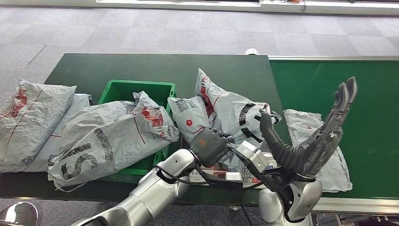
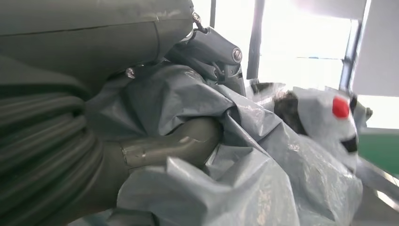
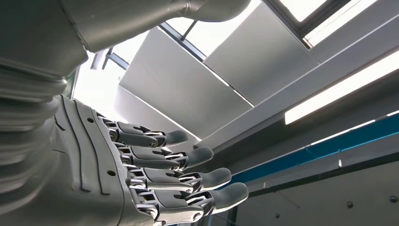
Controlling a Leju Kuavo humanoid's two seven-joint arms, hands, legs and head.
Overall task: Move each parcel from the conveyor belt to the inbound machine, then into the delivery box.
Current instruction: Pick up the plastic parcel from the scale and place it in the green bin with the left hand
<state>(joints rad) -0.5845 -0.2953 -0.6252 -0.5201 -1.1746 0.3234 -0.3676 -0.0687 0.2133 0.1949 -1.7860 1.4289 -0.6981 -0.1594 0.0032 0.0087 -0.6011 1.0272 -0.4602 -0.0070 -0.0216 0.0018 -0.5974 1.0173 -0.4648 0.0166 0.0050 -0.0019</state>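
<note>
My left hand (image 1: pixel 212 143) grasps a grey parcel (image 1: pixel 226 115) at the inbound machine (image 1: pixel 249 165), on the worktop's near edge. My right hand (image 1: pixel 316 134) is raised, released. The green delivery box (image 1: pixel 115 88) is overfull; another parcel (image 1: pixel 324 155) remains on the conveyor belt (image 1: pixel 371 103).

We see grey carpet floor (image 1: pixel 141 33) in large tiles beyond the dark green table (image 1: pixel 117 68), with a white strip (image 1: pixel 188 4) running along the far edge of the head view. Right wrist view looks up at the ceiling: angled grey panels (image 3: pixel 197 89), a long lit light strip (image 3: pixel 339 89), a blue beam (image 3: pixel 329 146) below it. Left wrist view has bright, blown-out windows (image 2: pixel 306 52) with dark vertical frames (image 2: pixel 255 42).
</note>
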